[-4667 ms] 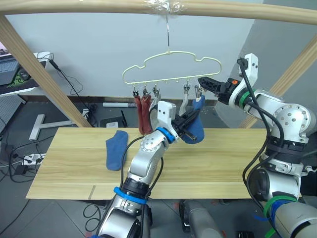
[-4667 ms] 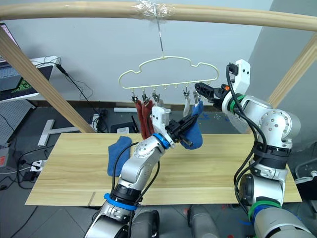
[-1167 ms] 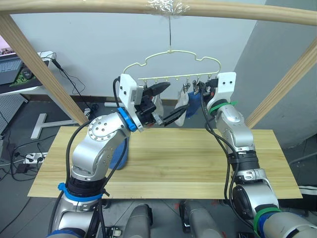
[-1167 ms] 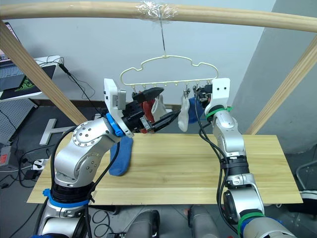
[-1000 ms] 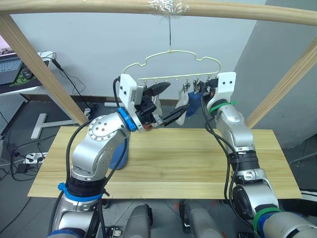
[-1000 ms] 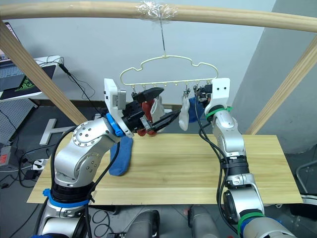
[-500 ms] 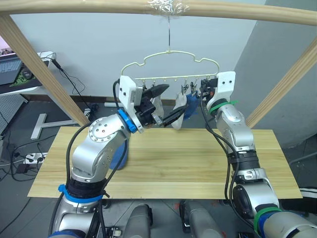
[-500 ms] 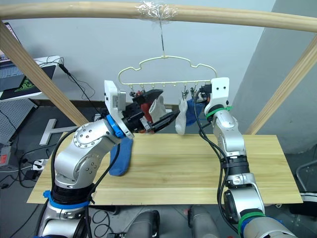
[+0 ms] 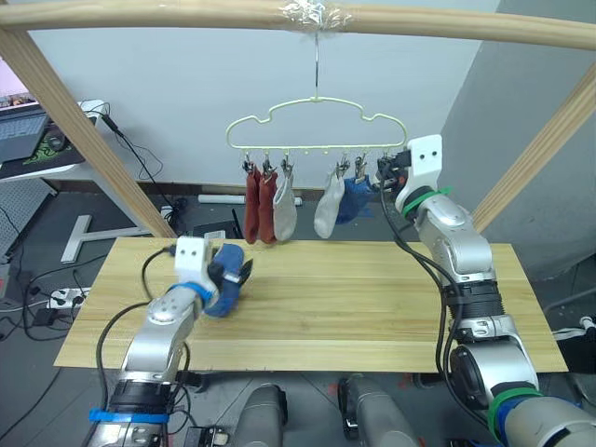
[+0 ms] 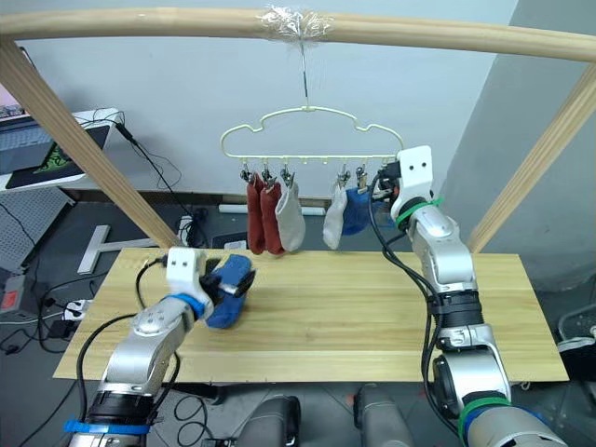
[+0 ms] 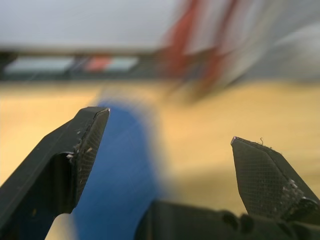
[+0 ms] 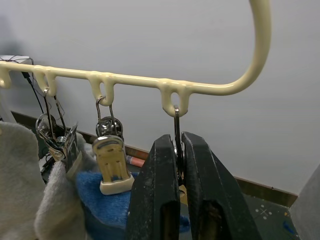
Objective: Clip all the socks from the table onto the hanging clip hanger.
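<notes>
Your left tool (image 11: pixel 165 150) has dropped, fingers spread, over the blue ankle sock (image 9: pixel 226 277) on the light wooden worktop (image 9: pixel 372 307), while your right tool (image 12: pixel 179 150) pinches the cream wire hanger's (image 9: pixel 317 121) end clip (image 12: pixel 176 131).

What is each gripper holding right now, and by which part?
The right gripper is shut on the last clip of the clip hanger, pinching its wire. The left gripper is open, holding nothing, at the blue sock.

Wooden frame bar (image 9: pixel 186 13) overhead; laptop (image 9: pixel 20 135) (on a white desk (image 9: pixel 56 169)).
</notes>
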